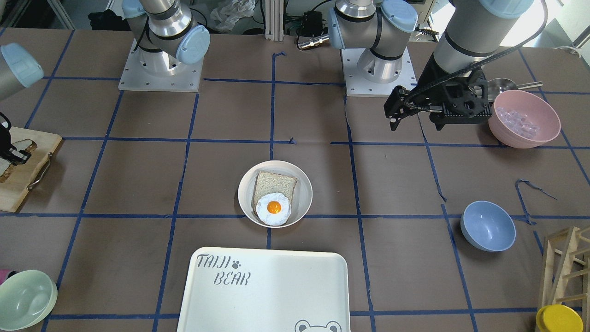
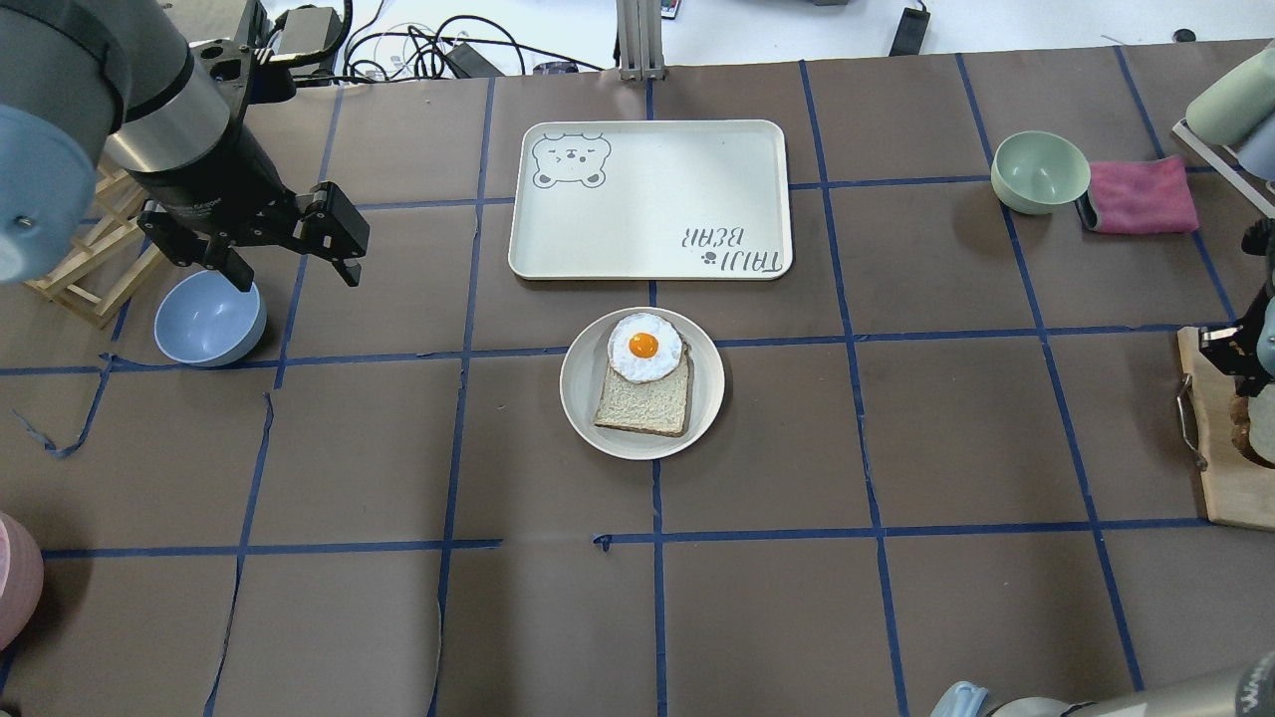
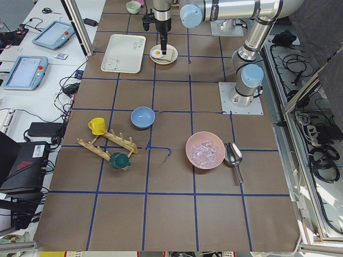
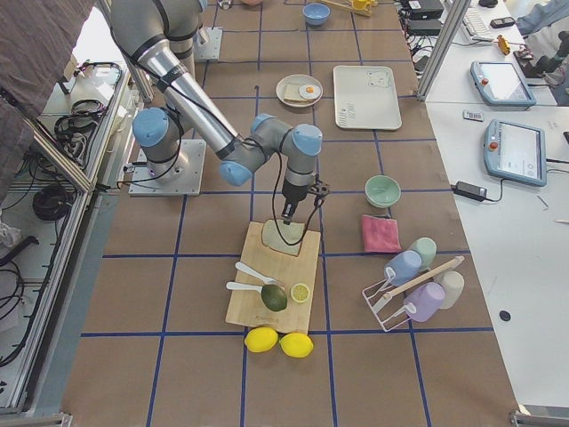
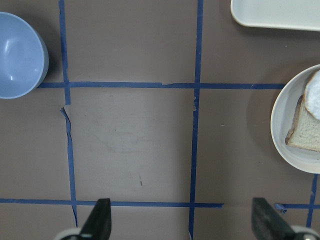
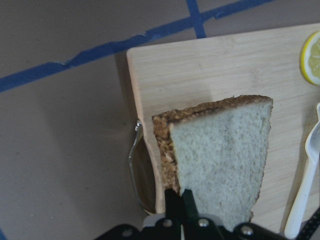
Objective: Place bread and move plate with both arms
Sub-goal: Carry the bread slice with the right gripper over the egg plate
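The bread (image 6: pixel 220 150), greyish-white with a dark brown crust, hangs tilted over the wooden cutting board (image 6: pixel 210 70). My right gripper (image 6: pixel 181 202) is shut on its crust edge. It also shows in the exterior right view (image 4: pixel 286 218). The round cream plate (image 2: pixel 578 388) sits mid-table and carries a paler slice (image 2: pixel 642 398) with a fried egg (image 2: pixel 645 347) on it. My left gripper (image 2: pixel 297 277) is open and empty, hovering above the table beside the blue bowl (image 2: pixel 209 319), well left of the plate. The plate's edge (image 5: pixel 280 125) shows in the left wrist view.
The "TAIJI BEAR" tray (image 2: pixel 647 199) lies just beyond the plate. A green bowl (image 2: pixel 1039 171) and a pink cloth (image 2: pixel 1141 196) are far right. A pink bowl of ice (image 1: pixel 524 118) stands by the left arm. A lemon slice (image 6: pixel 311 59) and a white spoon (image 6: pixel 305 190) lie on the board.
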### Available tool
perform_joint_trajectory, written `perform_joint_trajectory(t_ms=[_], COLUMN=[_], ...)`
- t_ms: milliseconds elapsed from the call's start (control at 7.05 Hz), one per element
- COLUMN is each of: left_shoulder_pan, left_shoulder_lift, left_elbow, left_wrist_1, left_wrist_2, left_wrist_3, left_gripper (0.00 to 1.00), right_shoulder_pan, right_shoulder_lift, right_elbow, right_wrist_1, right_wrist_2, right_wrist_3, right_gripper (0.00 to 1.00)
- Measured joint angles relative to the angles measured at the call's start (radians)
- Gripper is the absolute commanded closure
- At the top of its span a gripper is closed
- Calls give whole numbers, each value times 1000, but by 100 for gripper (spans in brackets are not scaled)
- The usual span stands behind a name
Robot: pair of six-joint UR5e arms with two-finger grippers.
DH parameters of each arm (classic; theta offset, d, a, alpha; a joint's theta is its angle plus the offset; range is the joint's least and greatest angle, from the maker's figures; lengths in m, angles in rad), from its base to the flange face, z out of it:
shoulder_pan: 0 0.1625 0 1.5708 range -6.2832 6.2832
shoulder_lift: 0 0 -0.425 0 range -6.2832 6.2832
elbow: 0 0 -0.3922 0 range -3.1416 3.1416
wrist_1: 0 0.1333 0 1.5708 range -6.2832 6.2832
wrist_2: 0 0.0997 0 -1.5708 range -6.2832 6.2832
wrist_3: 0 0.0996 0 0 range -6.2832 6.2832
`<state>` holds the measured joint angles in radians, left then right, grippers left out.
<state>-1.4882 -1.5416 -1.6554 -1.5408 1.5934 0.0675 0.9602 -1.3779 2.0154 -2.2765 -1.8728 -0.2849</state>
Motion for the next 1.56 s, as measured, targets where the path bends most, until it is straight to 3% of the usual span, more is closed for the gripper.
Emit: perform_joint_trajectory(t_ms=[284,567,709,1134,1560], left_shoulder_pan=[1,3,3,1,1], left_shoulder_lift=[2,2,2,4,3], left_elbow=[-2,-5,-4,-5,-6], left_wrist_1=[-4,-6,-6,-8,-8], left_wrist_2=[1,-5,-5,-7,-6], left_wrist_3=[0,0,0,0,-1], left_gripper=[0,0,0,0,0], right_shoulder_pan=[173,472,626,934,1030], right_shoulder_lift=[-71,-70,-40,113,192], right_elbow=[-82,-226,-279,-389,-416], right_wrist_1=[184,390,428,394,318], right_wrist_2=[4,31,75,203,289], right_wrist_3=[156,458,624,933,1035], right_gripper=[100,100,100,100,100])
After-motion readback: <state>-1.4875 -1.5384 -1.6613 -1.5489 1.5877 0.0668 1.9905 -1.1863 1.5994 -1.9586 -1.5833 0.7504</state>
